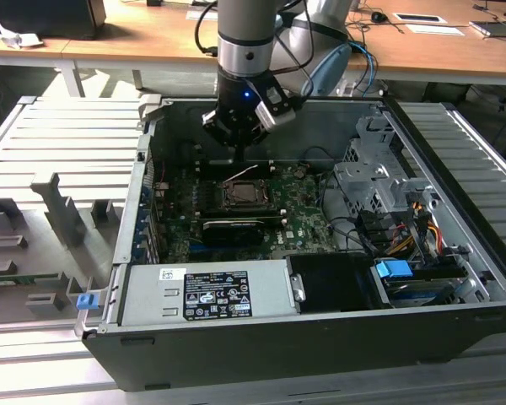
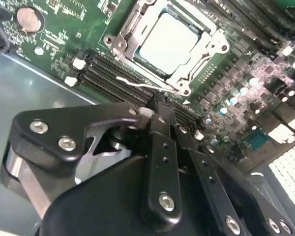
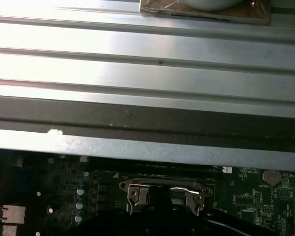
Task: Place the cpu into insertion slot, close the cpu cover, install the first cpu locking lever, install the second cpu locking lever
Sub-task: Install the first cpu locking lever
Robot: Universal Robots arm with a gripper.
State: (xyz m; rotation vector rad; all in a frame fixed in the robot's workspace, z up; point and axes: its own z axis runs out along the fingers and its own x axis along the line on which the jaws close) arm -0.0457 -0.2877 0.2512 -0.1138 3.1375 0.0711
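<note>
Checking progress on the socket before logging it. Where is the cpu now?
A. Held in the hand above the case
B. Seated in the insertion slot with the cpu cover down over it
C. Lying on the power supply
B: in the second wrist view the cpu lies in the insertion slot, framed by the cpu cover.

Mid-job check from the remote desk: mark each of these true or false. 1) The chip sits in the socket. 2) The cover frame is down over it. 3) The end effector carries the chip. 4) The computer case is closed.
1) True: the pale silvery square cpu lies in the black square insertion slot.
2) True: the grey metal windowed cpu cover lies flat around the chip.
3) False: the black end effector hangs above the green circuit board, beside the socket, with the chip already seated.
4) False: the black computer case lies open, its board exposed.
</note>
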